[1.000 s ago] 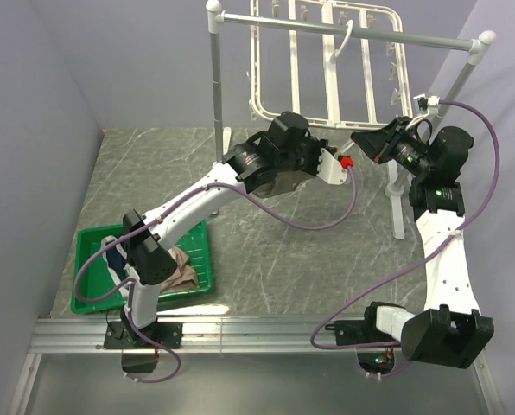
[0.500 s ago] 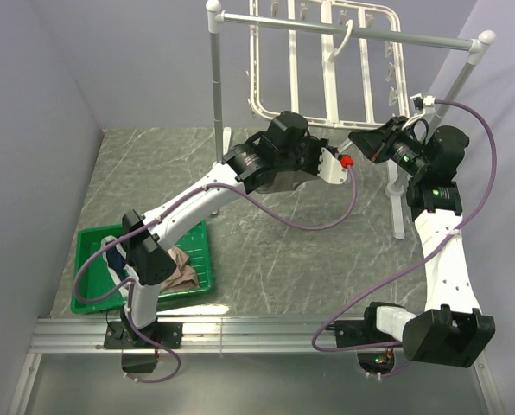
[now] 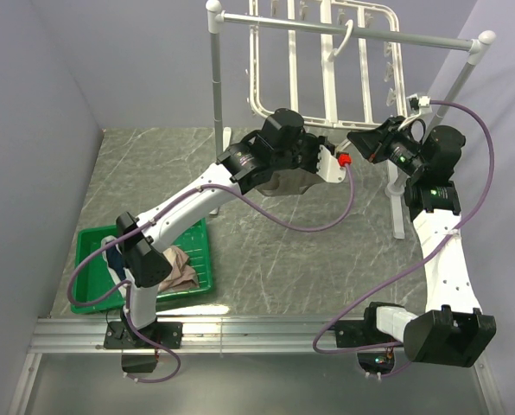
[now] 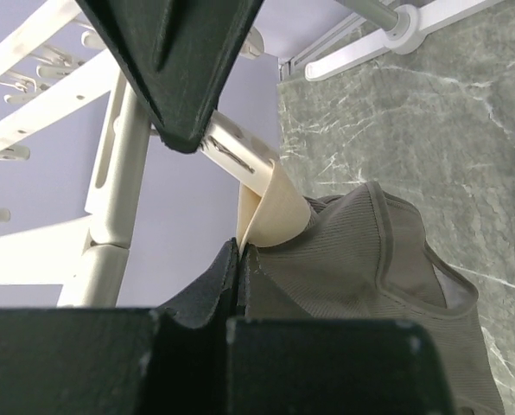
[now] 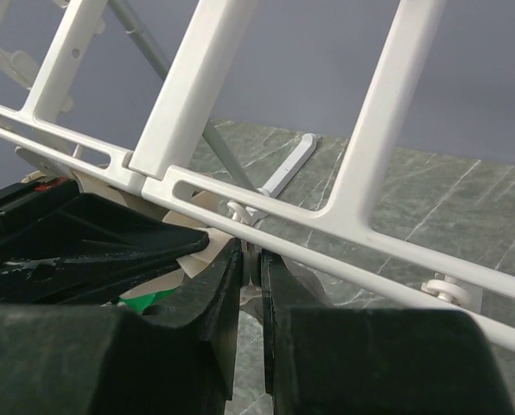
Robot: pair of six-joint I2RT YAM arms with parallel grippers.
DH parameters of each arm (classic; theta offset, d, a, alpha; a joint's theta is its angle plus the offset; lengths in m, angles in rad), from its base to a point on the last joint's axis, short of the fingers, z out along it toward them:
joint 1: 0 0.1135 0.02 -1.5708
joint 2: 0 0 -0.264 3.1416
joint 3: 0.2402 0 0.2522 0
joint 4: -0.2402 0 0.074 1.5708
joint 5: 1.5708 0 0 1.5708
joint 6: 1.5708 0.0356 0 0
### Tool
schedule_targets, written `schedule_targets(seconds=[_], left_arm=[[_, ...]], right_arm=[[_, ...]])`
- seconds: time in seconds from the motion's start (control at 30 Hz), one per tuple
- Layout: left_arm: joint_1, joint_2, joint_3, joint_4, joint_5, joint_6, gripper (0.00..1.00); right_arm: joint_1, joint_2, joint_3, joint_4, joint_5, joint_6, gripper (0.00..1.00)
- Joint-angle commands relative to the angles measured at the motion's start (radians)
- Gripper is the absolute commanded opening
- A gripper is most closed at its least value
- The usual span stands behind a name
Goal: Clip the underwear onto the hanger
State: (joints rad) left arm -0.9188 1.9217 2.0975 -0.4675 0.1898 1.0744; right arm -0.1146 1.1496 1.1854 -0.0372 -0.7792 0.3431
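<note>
The taupe underwear [image 3: 289,183] hangs from my left gripper [image 3: 339,156], which is shut on its beige waistband [image 4: 275,213]; the ribbed cloth [image 4: 361,259] droops below the jaws [image 4: 239,252]. Just right of it, my right gripper [image 3: 361,138] is shut on a small white clip [image 5: 251,268] hanging under the lower bar of the white hanger [image 3: 327,82]. In the right wrist view the clip sits between the fingertips [image 5: 251,247], below the hanger's crossbars [image 5: 374,130], and the left gripper's black finger [image 5: 85,242] brings the waistband up beside it.
The hanger hangs from a white pole rack [image 3: 216,78] at the back, whose right leg [image 3: 397,212] stands near my right arm. A green tray [image 3: 89,303] with other garments [image 3: 181,270] lies at the near left. Grey walls close the left and back.
The left gripper has crept slightly up and left towards the hanger's lower bar, the underwear going along with it. Neither grip has changed.
</note>
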Motion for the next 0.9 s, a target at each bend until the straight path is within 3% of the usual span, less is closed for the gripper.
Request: schedule_targets(seconds=[0.0, 0.57, 0.67, 0.7, 0.8, 0.87], left_arm=[[-0.005, -0.07, -0.002, 0.052, 0.045, -0.025, 0.0], [-0.015, -0.064, 0.004, 0.086, 0.031, -0.034, 0.0], [-0.015, -0.073, -0.017, 0.108, 0.03, -0.027, 0.0], [-0.014, -0.075, -0.019, 0.112, 0.025, -0.024, 0.0], [-0.014, -0.075, -0.016, 0.115, 0.027, -0.027, 0.0], [-0.015, -0.073, -0.016, 0.115, 0.023, -0.03, 0.0]], right_arm=[[0.018, 0.007, -0.009, -0.118, -0.04, -0.024, 0.0], [0.044, 0.001, -0.006, -0.135, -0.012, -0.047, 0.01], [0.044, 0.004, 0.002, -0.142, -0.014, -0.036, 0.11], [0.044, 0.007, 0.003, -0.142, -0.014, -0.035, 0.21], [0.043, 0.004, 0.006, -0.142, -0.015, -0.024, 0.34], [0.044, 0.004, 0.011, -0.144, -0.023, -0.016, 0.38]])
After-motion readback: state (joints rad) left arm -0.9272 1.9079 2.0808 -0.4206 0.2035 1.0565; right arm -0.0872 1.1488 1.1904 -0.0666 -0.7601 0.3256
